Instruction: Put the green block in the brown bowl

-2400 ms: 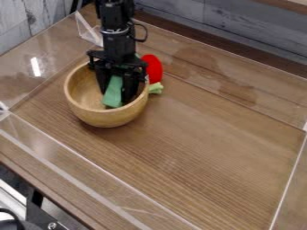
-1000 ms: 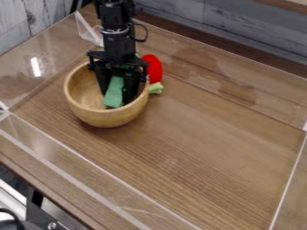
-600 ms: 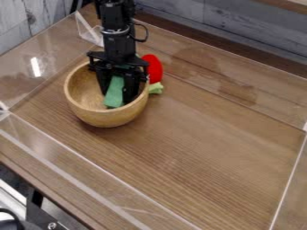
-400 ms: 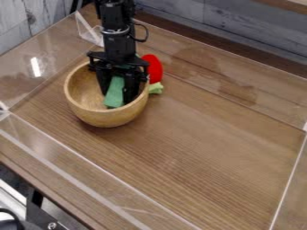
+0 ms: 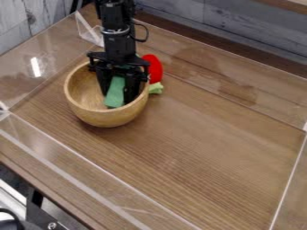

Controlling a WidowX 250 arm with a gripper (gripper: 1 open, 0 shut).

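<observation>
Hovering over the bowl (image 5: 84,110), I had my 2 jaws (image 5: 114,75) apart, and the green block (image 5: 114,92) lay inside, beneath me, 1 red thing (image 5: 153,68) near the rim.

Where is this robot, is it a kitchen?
Maybe a robot test table, not a real kitchen: there's a wooden tabletop, a black robot arm and loose cables beside it.

Brown wooden tabletop (image 5: 216,144), dark ledge (image 5: 270,38) behind, pale light gleaming at the left
</observation>
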